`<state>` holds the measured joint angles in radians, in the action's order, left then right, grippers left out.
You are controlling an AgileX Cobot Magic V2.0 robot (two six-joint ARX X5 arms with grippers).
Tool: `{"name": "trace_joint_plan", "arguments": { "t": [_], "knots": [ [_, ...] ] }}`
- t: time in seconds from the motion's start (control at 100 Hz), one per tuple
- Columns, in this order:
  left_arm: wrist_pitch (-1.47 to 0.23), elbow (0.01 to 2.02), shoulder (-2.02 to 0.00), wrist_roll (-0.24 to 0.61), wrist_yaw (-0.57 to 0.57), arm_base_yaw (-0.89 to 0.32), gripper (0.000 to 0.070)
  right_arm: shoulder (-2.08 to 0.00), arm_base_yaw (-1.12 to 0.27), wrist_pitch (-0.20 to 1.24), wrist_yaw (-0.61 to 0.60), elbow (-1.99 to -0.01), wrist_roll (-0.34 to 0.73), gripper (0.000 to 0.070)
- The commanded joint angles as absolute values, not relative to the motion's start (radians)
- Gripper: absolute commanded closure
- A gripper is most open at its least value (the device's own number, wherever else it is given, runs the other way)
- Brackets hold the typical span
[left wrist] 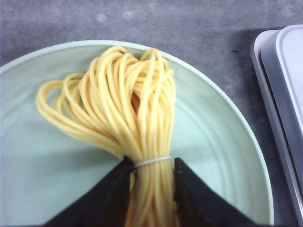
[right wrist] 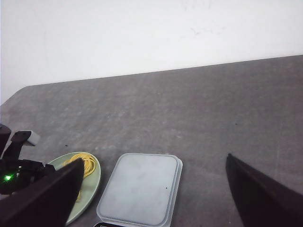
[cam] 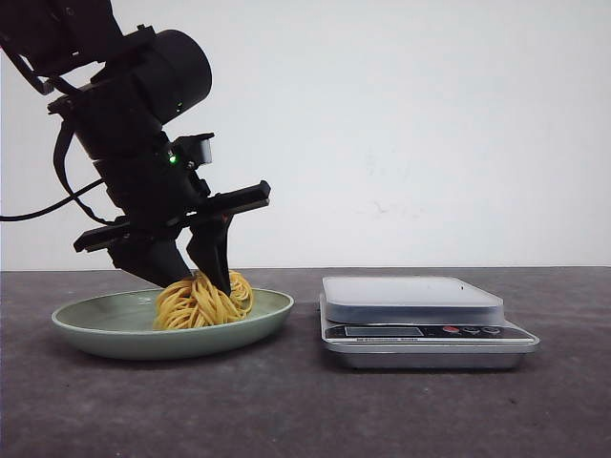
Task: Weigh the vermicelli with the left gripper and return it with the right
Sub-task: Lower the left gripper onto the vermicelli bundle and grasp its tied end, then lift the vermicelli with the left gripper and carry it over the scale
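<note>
The left hand (left wrist: 150,182) is down in the pale green plate (cam: 95,329), its two black fingers pinching the bundle of yellow vermicelli (left wrist: 128,113) right at the thin white tie that binds the strands. The looped end fans out beyond the fingertips, resting on the plate. The digital kitchen scale (cam: 420,320) stands just beside the plate on the grey desk (cam: 305,410), off to the inner side of this hand.

To do the lift well, the grip should hold at the tie, where the strands are gathered, so none slip loose. Rise straight up until the loops clear the plate rim, then carry across to the scale platform.

The right hand (right wrist: 151,198) hovers well above the desk, fingers spread wide and empty.
</note>
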<state>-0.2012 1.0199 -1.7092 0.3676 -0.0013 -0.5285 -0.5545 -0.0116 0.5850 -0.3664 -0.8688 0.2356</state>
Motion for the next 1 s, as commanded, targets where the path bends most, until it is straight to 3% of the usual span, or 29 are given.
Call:
{"name": "trace_joint_plan", "arguments": {
  "t": [0.0, 0.25, 0.4, 0.52, 0.72, 0.99],
  "knots": [
    [-0.194, 1.039, -1.729, 0.359, 0.0, -0.537, 0.0697, -0.56, -0.013, 0.575, -0.367, -0.891, 0.226, 0.0092],
    [-0.228, 1.06, -1.664, 0.341, -0.001, -0.523, 0.0697, -0.56, -0.013, 0.575, -0.367, -0.891, 0.226, 0.0092],
    [-0.249, 1.076, -1.52, 0.326, 0.003, -0.52, 0.0697, -0.56, -0.013, 0.575, -0.367, -0.891, 0.227, 0.0092],
    [-0.253, 1.083, -1.385, 0.335, 0.072, -0.525, 0.0696, -0.56, -0.013, 0.576, -0.368, -0.891, 0.228, 0.0092],
    [-0.17, 1.126, -1.273, 0.485, 0.238, -0.588, 0.0696, -0.558, -0.013, 0.577, -0.37, -0.891, 0.231, 0.0092],
    [-0.031, 1.24, -1.431, 0.597, 0.229, -0.694, 0.0696, -0.558, -0.013, 0.574, -0.371, -0.892, 0.254, 0.0092]
  ]
}}
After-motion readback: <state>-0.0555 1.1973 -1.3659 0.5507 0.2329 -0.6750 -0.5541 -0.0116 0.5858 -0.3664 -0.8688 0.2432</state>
